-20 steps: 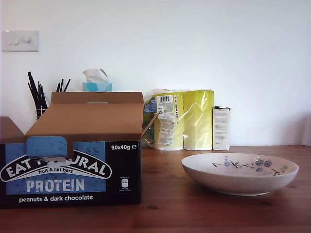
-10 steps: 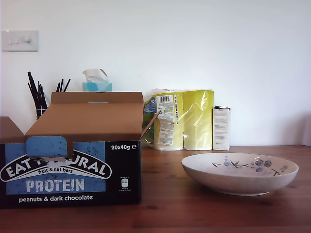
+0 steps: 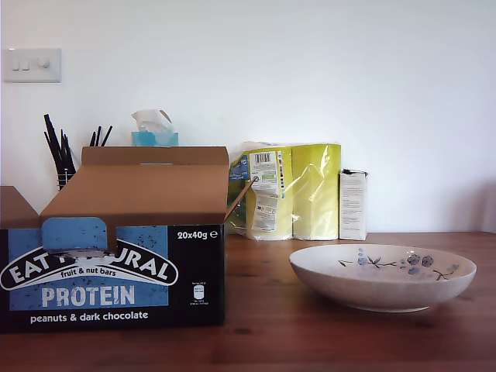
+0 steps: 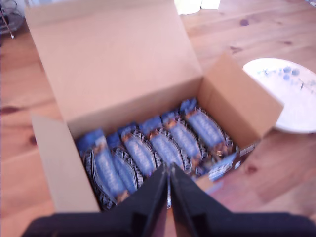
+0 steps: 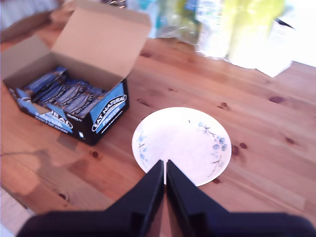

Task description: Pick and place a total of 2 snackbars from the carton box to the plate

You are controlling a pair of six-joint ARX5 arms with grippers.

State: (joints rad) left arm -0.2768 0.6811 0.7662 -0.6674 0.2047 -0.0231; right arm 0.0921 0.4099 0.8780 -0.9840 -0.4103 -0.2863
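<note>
Snackbars (image 4: 163, 145): light, slick-wrapped, slightly crushable; likely best pinched across the middle; my first gripper (image 4: 169, 183) closed, empty, above carton box (image 4: 118, 74).

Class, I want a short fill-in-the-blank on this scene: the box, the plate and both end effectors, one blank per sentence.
1. The snackbars all lie inside the ____.
2. The plate holds ____ snackbars so far.
3. My first end effector hovers above the box with its fingers ____.
4. My second end effector hangs over the ____.

Missing words: box; no; shut; plate
</note>
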